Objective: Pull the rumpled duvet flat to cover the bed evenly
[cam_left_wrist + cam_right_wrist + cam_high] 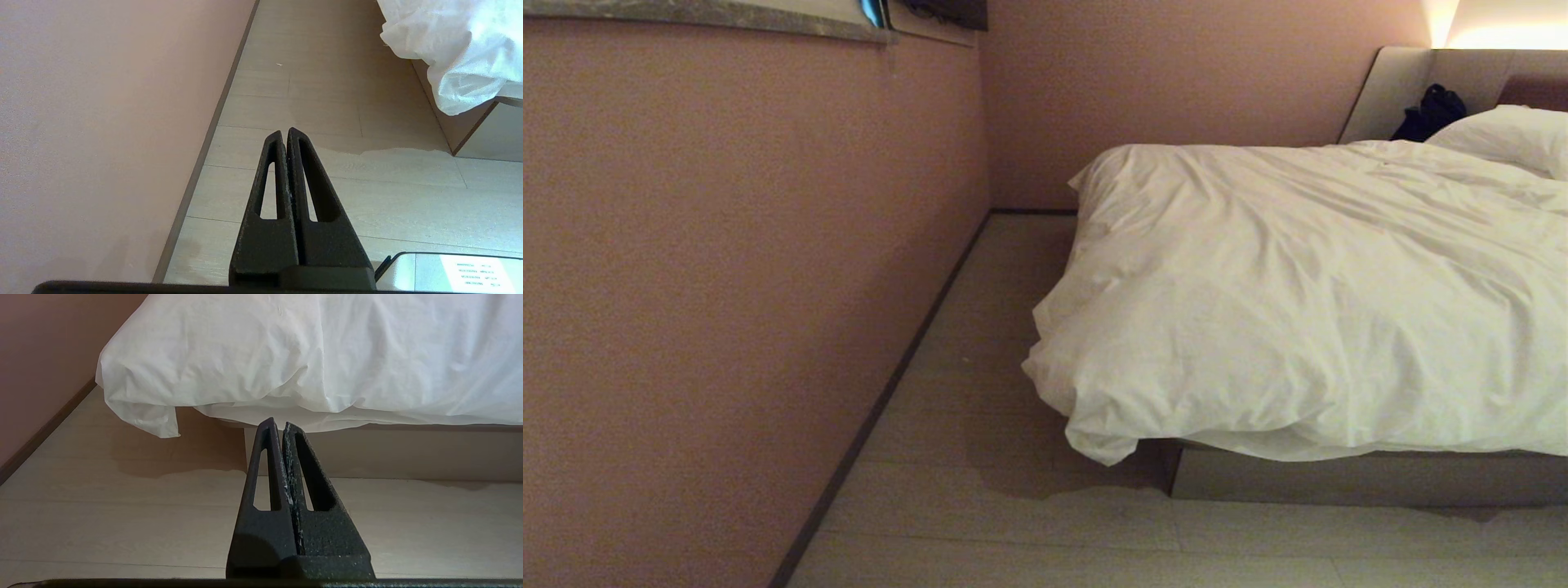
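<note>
Left claw (284, 132) fingers pressed together, nothing between them, pointing forward and down, parked low. Right claw (278, 424) same: fingers together, empty, aimed forward. Neither arm shows in head view.

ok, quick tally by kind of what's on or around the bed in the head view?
duvet: 1, white, rumpled, its corner hanging off the bed
pillow: 1, white, at the headboard
dark bundle: 1, against the headboard; can't tell what it is
Total: 3 things on 1 bed
</note>
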Robot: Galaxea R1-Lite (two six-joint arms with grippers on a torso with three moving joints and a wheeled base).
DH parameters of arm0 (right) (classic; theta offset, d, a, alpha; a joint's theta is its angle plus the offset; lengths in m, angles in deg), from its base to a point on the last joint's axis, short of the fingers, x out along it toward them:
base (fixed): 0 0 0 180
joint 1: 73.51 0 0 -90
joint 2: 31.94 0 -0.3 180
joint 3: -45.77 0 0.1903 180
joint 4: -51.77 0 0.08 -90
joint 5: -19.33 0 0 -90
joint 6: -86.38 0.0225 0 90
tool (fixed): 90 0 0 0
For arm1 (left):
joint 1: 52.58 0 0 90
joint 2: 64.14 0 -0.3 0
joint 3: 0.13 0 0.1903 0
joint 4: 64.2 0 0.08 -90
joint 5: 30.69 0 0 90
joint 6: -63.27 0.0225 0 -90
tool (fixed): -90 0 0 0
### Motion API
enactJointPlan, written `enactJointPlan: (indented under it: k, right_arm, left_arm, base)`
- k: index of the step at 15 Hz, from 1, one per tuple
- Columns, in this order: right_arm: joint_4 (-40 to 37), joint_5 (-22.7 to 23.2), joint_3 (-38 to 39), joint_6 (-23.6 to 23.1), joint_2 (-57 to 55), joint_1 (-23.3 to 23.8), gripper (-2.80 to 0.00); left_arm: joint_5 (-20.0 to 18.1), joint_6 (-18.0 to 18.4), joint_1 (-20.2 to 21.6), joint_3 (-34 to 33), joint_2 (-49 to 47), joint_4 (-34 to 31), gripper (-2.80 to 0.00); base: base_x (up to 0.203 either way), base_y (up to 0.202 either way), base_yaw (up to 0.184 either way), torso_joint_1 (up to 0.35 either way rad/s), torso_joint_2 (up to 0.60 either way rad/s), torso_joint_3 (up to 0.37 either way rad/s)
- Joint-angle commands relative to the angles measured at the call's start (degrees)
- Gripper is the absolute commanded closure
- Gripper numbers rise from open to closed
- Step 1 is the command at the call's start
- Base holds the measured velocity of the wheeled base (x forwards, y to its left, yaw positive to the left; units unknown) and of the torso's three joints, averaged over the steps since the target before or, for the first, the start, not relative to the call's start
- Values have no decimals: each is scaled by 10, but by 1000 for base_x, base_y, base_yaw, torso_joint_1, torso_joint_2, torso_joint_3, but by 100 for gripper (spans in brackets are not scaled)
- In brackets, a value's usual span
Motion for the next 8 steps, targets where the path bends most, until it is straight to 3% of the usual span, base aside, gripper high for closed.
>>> enactJointPlan:
  k: [1, 8]
  right_arm:
    - [0, 0, 0, 0, 0, 0, 0]
    - [0, 0, 0, 0, 0, 0, 0]
  left_arm:
    - [0, 0, 0, 0, 0, -1, 0]
    - [1, 0, 0, 0, 0, -1, 0]
  base:
    - [0, 0, 0, 0, 0, 0]
    - [0, 0, 0, 0, 0, 0]
